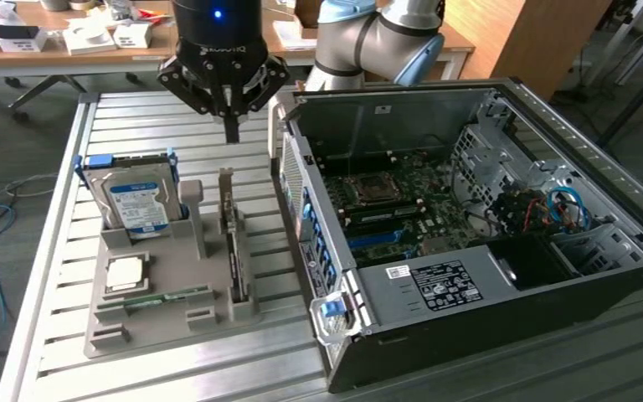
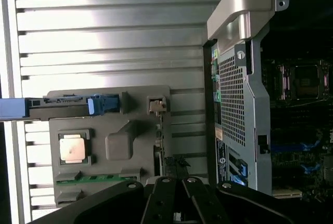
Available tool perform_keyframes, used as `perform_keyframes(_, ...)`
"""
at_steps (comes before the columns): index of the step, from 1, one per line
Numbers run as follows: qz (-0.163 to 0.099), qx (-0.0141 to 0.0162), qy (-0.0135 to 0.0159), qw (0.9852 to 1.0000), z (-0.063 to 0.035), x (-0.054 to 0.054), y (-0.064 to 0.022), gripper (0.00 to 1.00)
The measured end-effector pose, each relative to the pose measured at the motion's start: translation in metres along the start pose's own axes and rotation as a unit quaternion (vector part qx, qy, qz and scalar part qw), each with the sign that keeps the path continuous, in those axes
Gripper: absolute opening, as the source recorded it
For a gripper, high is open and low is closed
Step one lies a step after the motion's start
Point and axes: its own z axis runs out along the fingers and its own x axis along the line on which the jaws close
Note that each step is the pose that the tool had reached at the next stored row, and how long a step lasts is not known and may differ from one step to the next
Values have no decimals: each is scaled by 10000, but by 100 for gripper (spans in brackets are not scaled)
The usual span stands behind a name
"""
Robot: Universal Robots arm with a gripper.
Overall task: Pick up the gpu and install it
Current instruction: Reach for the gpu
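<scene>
**Gripper shut and empty above the parts tray; gpu not yet lifted**

The jaws of the black gripper (image 1: 232,132) are pressed together with nothing between them. In the wrist view the gripper (image 2: 175,192) shows the same, its dark fingers meeting at the tips. It hangs in the air, clear of every part on the bench.

Nearest below it is the gpu (image 1: 232,251), a thin, long, dark-brown circuit card with a grey metal bracket at its far end. The card stands on edge in a slot of the grey plastic holder tray (image 1: 215,314), on the side of the tray towards the exterior view's right. The gripper sits high above the card, apart from it. From the wrist the gpu (image 2: 162,141) appears edge-on as a narrow strip.

The same tray (image 2: 104,95) carries three other parts:
- A silver hard drive with a blue-and-white label (image 1: 137,199) stands upright in a blue carrier.
- A square silver processor (image 1: 124,272) lies flat.
- A narrow green memory stick (image 1: 154,297) lies near the tray's front.

Just beside the tray, towards the exterior view's right, a black tower computer case (image 1: 489,280) lies on its side (panel off), exposing the green motherboard (image 1: 394,209). Tray and case both rest on a slatted aluminium table (image 1: 131,117). Behind the gripper rises the grey-and-blue robot arm (image 1: 378,33)
</scene>
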Motion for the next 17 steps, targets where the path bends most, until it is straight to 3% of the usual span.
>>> perform_keyframes(11, 0, 0, 0, 10000, -9, -13, -209, 11)
perform_keyframes(17, 0, 0, 0, 10000, -10, 32, -247, 11)
